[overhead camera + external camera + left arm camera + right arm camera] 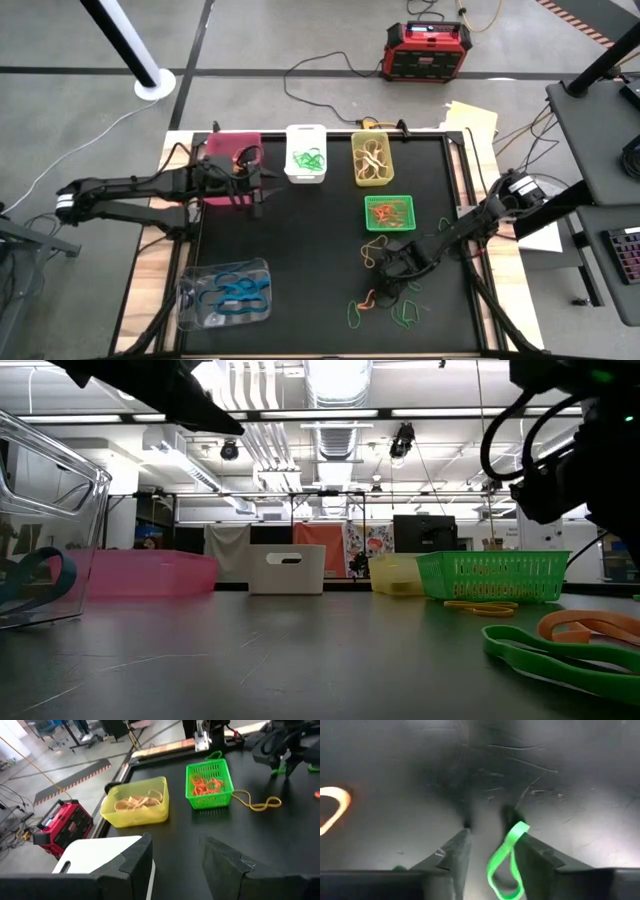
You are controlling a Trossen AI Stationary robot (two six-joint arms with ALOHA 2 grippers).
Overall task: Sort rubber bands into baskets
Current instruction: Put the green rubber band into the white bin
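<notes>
Left gripper [248, 200]: my fingers spread apart and empty, hovering at the table's 10 o'clock beside the pink basket [231, 147].
Clear basket [225, 291]: at 7 o'clock, blue bands inside.
White basket [305, 153]: at 12 o'clock, green bands in.
Yellow basket [135, 803]: pale bands in.
Green basket [391, 212]: orange bands in.
Right gripper [491, 851]: at 4 o'clock, my fingers part-open over the mat, a green band [503, 862] lying below them.
Progress: I judge it mostly sorted; a few loose bands [382, 304] remain around 5 o'clock.
</notes>
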